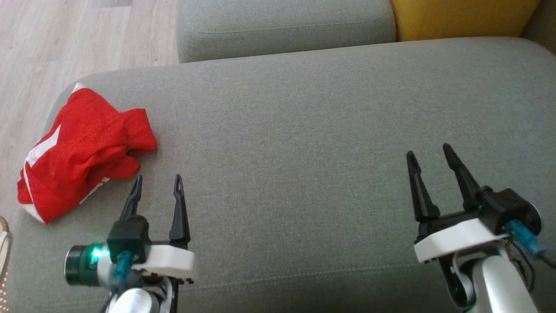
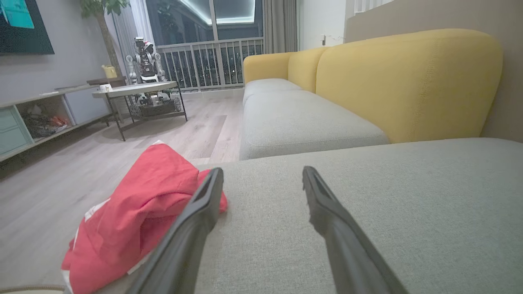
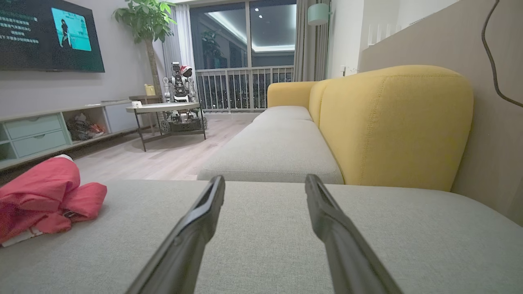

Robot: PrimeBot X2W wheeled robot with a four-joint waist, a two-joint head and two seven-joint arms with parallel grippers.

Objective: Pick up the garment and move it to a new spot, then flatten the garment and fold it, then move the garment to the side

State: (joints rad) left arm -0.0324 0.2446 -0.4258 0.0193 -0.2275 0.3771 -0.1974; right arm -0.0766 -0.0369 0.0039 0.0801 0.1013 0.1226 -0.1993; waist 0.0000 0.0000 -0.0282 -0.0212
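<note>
The garment (image 1: 82, 150) is a crumpled red jersey with white stripes, lying at the left end of the grey sofa cushion (image 1: 304, 130). My left gripper (image 1: 158, 182) hovers open just right of it, its left fingertip close to the cloth's near edge without holding it. In the left wrist view the garment (image 2: 135, 216) bunches beside the left finger (image 2: 204, 208). My right gripper (image 1: 428, 156) stands open far to the right over bare cushion. The right wrist view shows the garment (image 3: 45, 196) at the far left, well away from the right gripper (image 3: 265, 183).
A second grey seat cushion (image 1: 286, 26) and a yellow backrest (image 1: 464, 17) lie beyond. Wooden floor (image 1: 65, 43) drops off past the cushion's left edge. Across the room stand a low table (image 3: 163, 108), a TV cabinet (image 3: 41, 130) and a potted plant (image 3: 145, 20).
</note>
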